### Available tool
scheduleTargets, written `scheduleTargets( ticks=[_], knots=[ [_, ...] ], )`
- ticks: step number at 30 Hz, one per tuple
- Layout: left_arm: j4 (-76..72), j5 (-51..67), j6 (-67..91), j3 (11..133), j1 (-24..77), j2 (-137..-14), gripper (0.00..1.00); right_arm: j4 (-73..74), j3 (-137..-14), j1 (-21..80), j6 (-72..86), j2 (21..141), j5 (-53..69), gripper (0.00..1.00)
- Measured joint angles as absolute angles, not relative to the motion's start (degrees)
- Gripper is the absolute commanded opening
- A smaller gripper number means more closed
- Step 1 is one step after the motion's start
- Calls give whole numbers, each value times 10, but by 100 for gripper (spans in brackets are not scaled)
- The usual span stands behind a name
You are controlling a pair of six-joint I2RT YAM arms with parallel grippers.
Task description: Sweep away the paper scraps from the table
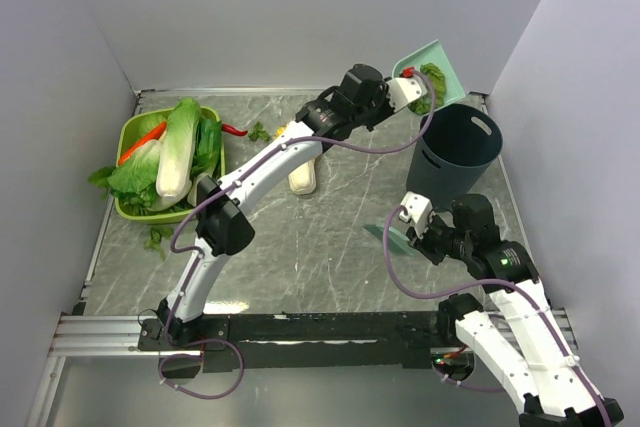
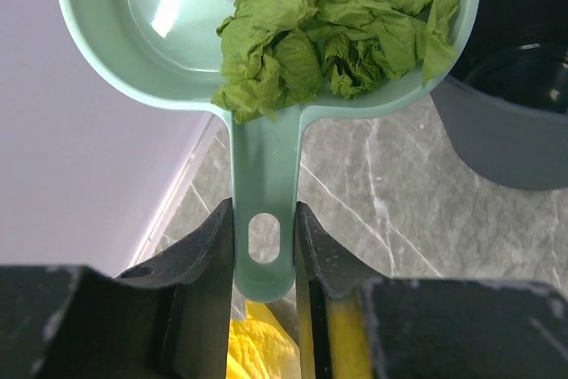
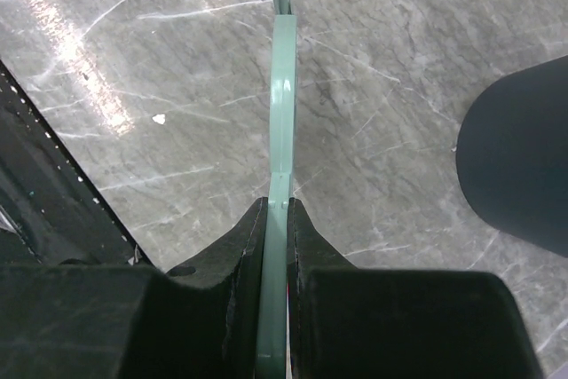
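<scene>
My left gripper (image 1: 408,90) is raised at the back right, shut on the handle of a teal dustpan (image 1: 432,73). In the left wrist view the handle (image 2: 264,246) sits tight between the jaws, and a heap of green paper scraps (image 2: 328,37) lies in the pan. The pan is tilted beside and above a dark bin (image 1: 455,152). My right gripper (image 1: 412,227) is shut on a thin teal sweeper blade (image 3: 281,113), held edge-on just over the table (image 3: 160,59). A few paper scraps lie loose on the table (image 1: 330,247) at the back (image 1: 260,132) and front left (image 1: 157,239).
A green basket (image 1: 128,137) with whole cabbages and red peppers stands at the left. A cabbage half (image 1: 303,175) lies under my left arm. The dark bin (image 3: 519,166) is close behind my right gripper. Walls close in three sides.
</scene>
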State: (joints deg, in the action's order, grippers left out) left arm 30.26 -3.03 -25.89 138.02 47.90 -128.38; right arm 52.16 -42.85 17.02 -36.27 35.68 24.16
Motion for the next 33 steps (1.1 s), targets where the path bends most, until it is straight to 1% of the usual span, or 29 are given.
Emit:
scheduleTargets(
  ticks=[7,13,20,29,33],
  knots=[
    [273,-48,-288,1399,485,-1298,1,514,-428,171,-358,355,236,0],
    [225,-71,-356,1400,499,-1318,1,514,-428,173,-352,360,236,0],
    [158,-89,-483,1390,522,-1331,1,509,-428,173,-344,363,236,0],
    [-6,-102,-699,1332,537,-1331,1,506,-428,173,-342,367,237,0],
    [-37,-110,-751,1324,536,-1331,1,507,-428,174,-341,368,240,0]
  ],
)
